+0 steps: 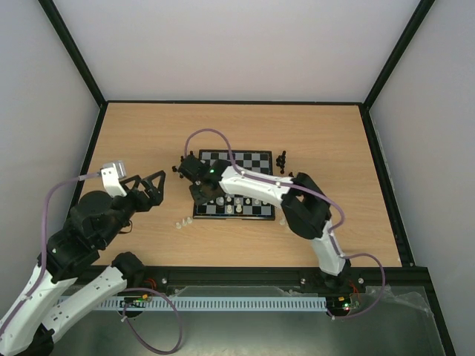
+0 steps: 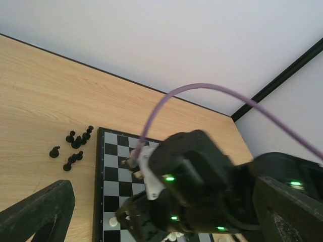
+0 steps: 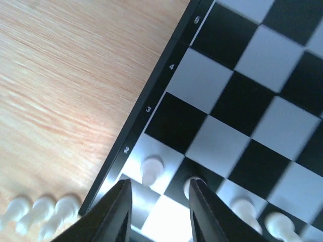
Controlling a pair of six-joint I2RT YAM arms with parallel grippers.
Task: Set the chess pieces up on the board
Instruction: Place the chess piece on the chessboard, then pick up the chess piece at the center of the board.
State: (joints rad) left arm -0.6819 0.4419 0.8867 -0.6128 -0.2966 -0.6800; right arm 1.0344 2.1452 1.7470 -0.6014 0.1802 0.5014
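The board [image 1: 252, 159] lies mid-table, and pale chess pieces [image 1: 237, 200] stand in its near rows. My right gripper [image 1: 200, 199] hovers over the board's near-left corner [image 3: 146, 113]. Its fingers [image 3: 118, 212] are parted. A pale pawn [image 3: 151, 169] stands free on the row-2 edge square just beyond the tips. A second pawn [image 3: 187, 185] is beside the right finger. Black pieces sit off the board at its left [image 2: 75, 146] and far right [image 1: 282, 160]. My left gripper [image 1: 148, 185] hangs open and empty, left of the board.
Three loose pale pieces [image 1: 182, 222] lie on the wood by the board's near-left corner, also visible as pale pieces [image 3: 40, 214] in the right wrist view. The right arm [image 2: 202, 176] fills the lower right of the left wrist view. A black frame [image 1: 230, 102] rims the table.
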